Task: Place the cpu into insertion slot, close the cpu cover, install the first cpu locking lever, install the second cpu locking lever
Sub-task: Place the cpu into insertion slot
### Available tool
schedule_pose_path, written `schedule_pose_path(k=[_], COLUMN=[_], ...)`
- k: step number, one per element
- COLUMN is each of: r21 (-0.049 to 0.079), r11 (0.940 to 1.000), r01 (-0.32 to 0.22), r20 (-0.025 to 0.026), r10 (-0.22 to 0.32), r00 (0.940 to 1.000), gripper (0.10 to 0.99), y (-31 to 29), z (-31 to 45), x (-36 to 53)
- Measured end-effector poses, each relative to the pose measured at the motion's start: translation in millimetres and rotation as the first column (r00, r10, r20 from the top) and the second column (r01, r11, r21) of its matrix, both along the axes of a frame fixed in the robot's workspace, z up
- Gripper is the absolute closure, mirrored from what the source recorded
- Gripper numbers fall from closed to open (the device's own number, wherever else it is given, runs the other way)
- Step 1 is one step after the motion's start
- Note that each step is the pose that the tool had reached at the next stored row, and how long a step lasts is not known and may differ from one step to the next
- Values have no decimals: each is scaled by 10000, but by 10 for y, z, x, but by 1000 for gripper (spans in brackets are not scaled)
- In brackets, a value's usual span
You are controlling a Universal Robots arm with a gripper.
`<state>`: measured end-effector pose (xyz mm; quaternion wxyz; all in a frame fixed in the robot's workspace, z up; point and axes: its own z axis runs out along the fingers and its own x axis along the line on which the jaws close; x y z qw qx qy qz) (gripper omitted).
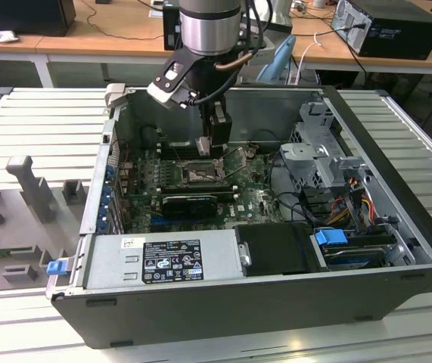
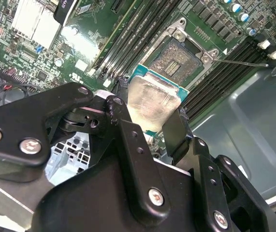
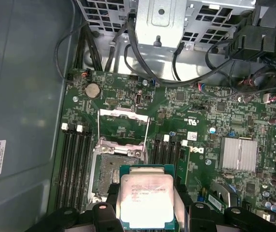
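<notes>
Inside the open computer case (image 1: 223,310), which lies on its side on the slatted worktop (image 1: 41,113), the arm (image 1: 209,26) reaches down to the motherboard (image 1: 255,198). The open side of the case faces up, so approach from above is free. Sideways room is bounded by the drive cage (image 1: 318,151) on the exterior view's right and by the case wall on the exterior view's left.

The hand (image 1: 214,145) hangs just above the board, over the socket area. In both wrist views its fingers (image 2: 174,129) are clamped on opposite edges of the cpu (image 3: 146,200), holding it flat with the metal top up. This edge grip is judged to leave the underside free to meet the pin field.

The insertion slot (image 3: 109,169) has its pin field exposed. The cpu is above it and offset, overlapping one side of the slot frame, and is not seated. The cpu cover (image 3: 123,113) stands swung up at the end of the slot away from the hand, so its frame does not block the way down. A thin rod (image 2: 241,62), judged to be a locking lever, projects unlatched from a socket corner.

Memory slots (image 3: 75,154) flank the socket closely on both sides. Finger clearance there is judged tight.
</notes>
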<state>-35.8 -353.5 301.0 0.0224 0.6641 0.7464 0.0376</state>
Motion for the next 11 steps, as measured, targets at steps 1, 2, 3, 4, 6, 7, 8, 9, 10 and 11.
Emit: schedule_pose_path(k=[1, 2, 3, 4, 6, 7, 8, 9, 10, 11], r21=[-1, 0, 0, -1, 0, -1, -1, -1, -2, -2], r11=[10000, 10000, 10000, 10000, 10000, 10000, 10000, 9999, 9997, 9994], r01=[0, 0, 0, 1, 34, 60, 100, 159, 252, 355], r20=[0, 0, 0, -1, 0, -1, 0, 0, -1, -1], r10=[0, 0, 0, -1, -34, -60, -100, -159, -252, -355], r00=[10000, 10000, 10000, 10000, 10000, 10000, 10000, 9999, 9997, 9994], gripper=[557, 557, 557, 557, 557, 557, 557, 557, 557, 557], y=[0, 0, 0, 0, 0, 0, 0, 0, 0, 0], z=[-4, -9, -14, -19, -33, -37, -44, -48, -52, -54], x=[0, 0, 0, 0, -1, -2, -2, -2, -2, -2])
